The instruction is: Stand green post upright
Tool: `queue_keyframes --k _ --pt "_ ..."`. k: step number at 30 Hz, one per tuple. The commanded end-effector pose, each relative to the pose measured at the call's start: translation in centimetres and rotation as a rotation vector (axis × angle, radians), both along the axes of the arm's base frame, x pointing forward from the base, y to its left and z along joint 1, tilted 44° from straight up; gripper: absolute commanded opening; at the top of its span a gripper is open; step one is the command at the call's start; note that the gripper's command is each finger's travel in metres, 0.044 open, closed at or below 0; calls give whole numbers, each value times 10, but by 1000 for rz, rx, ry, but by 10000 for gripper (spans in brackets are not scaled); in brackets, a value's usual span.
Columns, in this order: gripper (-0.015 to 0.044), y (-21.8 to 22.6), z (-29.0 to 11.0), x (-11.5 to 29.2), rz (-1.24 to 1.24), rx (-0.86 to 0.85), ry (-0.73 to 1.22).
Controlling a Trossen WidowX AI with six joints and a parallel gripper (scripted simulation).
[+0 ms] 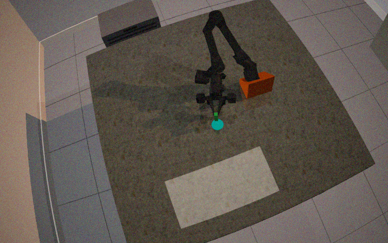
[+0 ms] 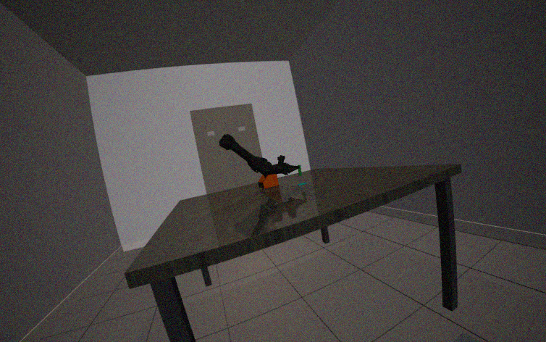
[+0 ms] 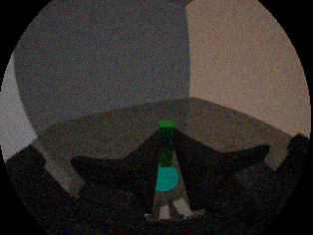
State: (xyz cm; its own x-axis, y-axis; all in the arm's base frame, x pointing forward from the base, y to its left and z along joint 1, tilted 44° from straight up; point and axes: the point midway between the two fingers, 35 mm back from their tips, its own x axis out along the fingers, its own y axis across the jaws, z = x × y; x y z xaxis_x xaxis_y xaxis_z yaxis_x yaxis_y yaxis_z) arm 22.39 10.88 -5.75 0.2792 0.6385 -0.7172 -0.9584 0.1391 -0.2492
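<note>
The green post (image 1: 215,117) (image 2: 300,171) (image 3: 166,144) stands upright between the fingertips, its lower end hanging below them. My gripper (image 1: 216,113) (image 2: 298,167) (image 3: 165,132) is shut on it near its upper end and points nearly level. In the exterior view the post is held above the table, with a gap between its lower end and the cyan circle. The cyan circle (image 1: 217,124) (image 2: 302,184) (image 3: 168,179) lies flat on the table. In the top view it shows just beyond the post's lower end, and in the wrist view just below it.
An orange block (image 1: 260,85) (image 2: 270,181) stands on the table (image 1: 315,128) (image 2: 362,183) under the arm's base. In the top view a pale rectangle (image 1: 222,187) of reflected light shows on the table on the far side of the circle from the arm.
</note>
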Motion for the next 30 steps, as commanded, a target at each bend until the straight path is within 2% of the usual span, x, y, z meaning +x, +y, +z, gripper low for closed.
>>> queue_keyframes --k 1,19,30 --pt "23 -6 -6 0 6 5 -5" --pt "23 -32 -38 1 -5 7 1" --pt "23 -32 -38 1 -5 7 2"
